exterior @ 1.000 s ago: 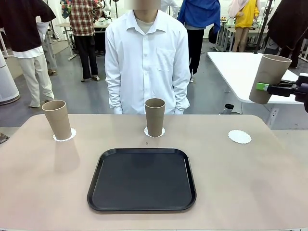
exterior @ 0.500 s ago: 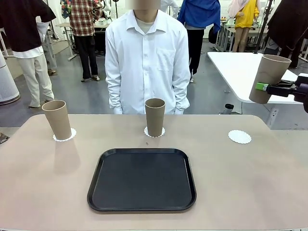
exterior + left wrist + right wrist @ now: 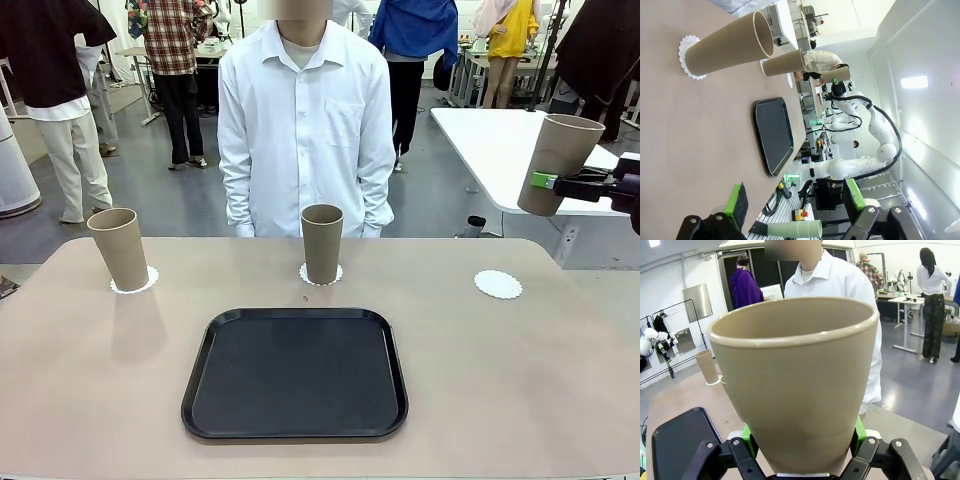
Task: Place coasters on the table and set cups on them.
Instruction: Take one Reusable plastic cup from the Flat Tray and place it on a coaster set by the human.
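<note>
Three small round white paper coasters with scalloped lacy edges lay along the far edge of the large beige-tan table (image 3: 520, 380). Two already carried tall tapered tan-brown cups: one near the far left corner (image 3: 119, 248), standing upright on its coaster (image 3: 134, 281), one at the middle of the far edge (image 3: 322, 243) on its coaster (image 3: 321, 274). The third coaster (image 3: 498, 284), near the far right corner, was bare.

The right gripper (image 3: 551, 181) was clenched around the lower body of the third cup (image 3: 558, 163), holding it high beyond the table's right edge, mouth tilted slightly outward. The left gripper (image 3: 795, 200) hung released, its green pads wide apart above the table's left end, as far as its skewed wrist view let one judge.

To finish well, the right arm would need to bring the cup over the bare coaster, right it to vertical, centre its base inside the lacy rim, and lower it straight, so the light paper does not slide or crumple. Releasing only once the base sits flat would avoid a lean. The black rounded-square tray (image 3: 296, 372) by the near edge lay out of the path.
</note>
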You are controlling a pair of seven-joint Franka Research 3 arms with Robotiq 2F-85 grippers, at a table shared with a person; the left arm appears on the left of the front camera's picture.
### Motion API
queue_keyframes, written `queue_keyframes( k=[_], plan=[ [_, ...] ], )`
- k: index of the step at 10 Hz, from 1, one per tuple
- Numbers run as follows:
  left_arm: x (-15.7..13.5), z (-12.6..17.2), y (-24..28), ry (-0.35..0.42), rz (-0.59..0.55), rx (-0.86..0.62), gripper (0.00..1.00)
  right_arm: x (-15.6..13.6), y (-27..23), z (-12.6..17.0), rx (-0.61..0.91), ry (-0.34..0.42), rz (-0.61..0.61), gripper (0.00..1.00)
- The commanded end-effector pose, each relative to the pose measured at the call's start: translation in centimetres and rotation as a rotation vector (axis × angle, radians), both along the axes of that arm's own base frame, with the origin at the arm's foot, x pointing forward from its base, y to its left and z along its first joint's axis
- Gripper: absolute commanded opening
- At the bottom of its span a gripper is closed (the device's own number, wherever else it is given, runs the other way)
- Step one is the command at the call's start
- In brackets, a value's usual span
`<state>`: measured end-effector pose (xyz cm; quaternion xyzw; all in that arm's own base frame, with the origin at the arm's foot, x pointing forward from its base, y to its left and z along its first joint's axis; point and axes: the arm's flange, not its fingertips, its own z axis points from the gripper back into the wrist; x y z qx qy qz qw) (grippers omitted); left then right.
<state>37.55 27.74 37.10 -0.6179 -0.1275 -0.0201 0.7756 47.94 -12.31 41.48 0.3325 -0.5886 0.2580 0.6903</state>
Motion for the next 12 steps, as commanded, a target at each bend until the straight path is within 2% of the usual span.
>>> queue_keyframes(
  k=[1,2,4,6,10,12],
  plan=[
    [-0.2,0.2,-0.1,-0.002,0.004,0.005,1.0,0.0,0.0,0.0,0.0,0.0,0.0,0.83],
    [-0.2,0.2,-0.1,-0.002,0.004,0.005,1.0,1.0,-0.4,-1.5,0.034,-0.018,0.083,0.83],
    [-0.2,0.2,-0.1,-0.002,0.004,0.005,1.0,1.5,-0.7,-5.2,0.054,-0.044,0.174,0.83],
    [-0.2,0.2,-0.1,-0.002,0.004,0.005,1.0,2.2,-0.2,-8.4,0.014,-0.086,0.247,0.83],
    [-0.2,0.2,-0.1,-0.002,0.004,0.005,1.0,3.3,0.4,-12.3,-0.116,-0.092,0.265,0.83],
    [-0.2,0.2,-0.1,-0.002,0.004,0.005,1.0,4.0,0.3,-13.8,-0.125,-0.083,0.282,0.83]
  ],
)
